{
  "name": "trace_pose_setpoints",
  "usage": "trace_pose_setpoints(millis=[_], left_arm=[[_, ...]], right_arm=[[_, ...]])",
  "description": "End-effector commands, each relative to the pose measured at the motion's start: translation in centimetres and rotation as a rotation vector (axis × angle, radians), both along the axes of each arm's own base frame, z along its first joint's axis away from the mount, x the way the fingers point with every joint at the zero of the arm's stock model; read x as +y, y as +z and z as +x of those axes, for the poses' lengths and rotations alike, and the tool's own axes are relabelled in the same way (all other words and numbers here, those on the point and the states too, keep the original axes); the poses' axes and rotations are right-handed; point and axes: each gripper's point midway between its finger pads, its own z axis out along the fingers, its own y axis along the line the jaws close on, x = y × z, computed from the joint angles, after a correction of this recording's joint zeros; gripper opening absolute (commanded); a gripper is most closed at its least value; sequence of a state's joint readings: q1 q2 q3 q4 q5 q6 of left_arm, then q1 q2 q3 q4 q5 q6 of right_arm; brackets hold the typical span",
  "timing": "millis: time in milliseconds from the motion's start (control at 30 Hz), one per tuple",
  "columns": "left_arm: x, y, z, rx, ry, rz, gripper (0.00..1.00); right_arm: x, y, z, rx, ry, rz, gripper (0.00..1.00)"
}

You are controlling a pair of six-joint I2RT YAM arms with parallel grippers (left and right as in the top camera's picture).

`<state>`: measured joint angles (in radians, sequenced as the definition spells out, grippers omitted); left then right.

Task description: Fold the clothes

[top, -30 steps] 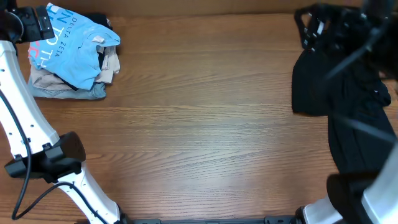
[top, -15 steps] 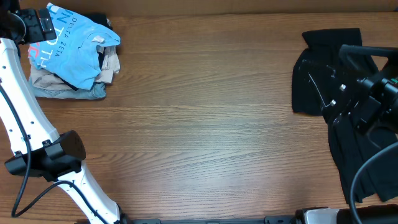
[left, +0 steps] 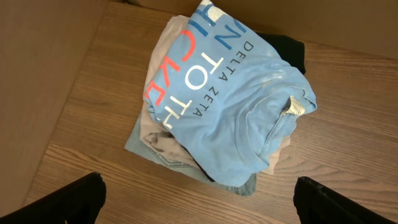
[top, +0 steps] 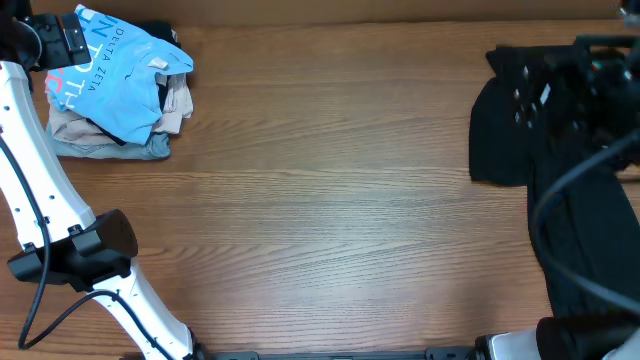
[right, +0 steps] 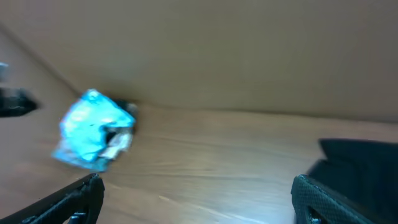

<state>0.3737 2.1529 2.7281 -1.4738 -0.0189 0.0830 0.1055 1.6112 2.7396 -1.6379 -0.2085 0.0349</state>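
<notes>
From overhead, a light blue T-shirt (top: 120,70) with white lettering is seen lying crumpled on a stack of folded pieces (top: 100,142) at the far left corner of the wooden table (top: 330,200), beside the white left arm (top: 30,170). A loose black garment (top: 505,140) is spread along the right edge, partly covered by the blurred right arm (top: 585,85). In the left wrist view, the left gripper (left: 199,205) is held above the T-shirt, its fingers spread wide and nothing touched. In the right wrist view, which is blurred, the right gripper (right: 199,202) is likewise spread with nothing between its fingers; the T-shirt is glimpsed far left and the black garment at right.
</notes>
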Motion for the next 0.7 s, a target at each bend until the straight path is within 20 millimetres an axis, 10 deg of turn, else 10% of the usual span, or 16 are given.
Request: trace_pose_setpoints(millis=[0,367,667], left_arm=[[0.0,0.0,0.1,-0.006,0.003,-0.014,1.00],[0.0,0.0,0.1,-0.006,0.003,-0.014,1.00],[0.0,0.0,0.1,-0.006,0.003,-0.014,1.00]], right_arm=[[-1.5,-1.3,2.2,0.014,-0.080,-0.072,1.00],[-1.4,-6.1,5.8,-0.087,-0.084,-0.073,1.00],[-3.0,-14.2,3.6,-0.227,-0.132,-0.057,1.00]])
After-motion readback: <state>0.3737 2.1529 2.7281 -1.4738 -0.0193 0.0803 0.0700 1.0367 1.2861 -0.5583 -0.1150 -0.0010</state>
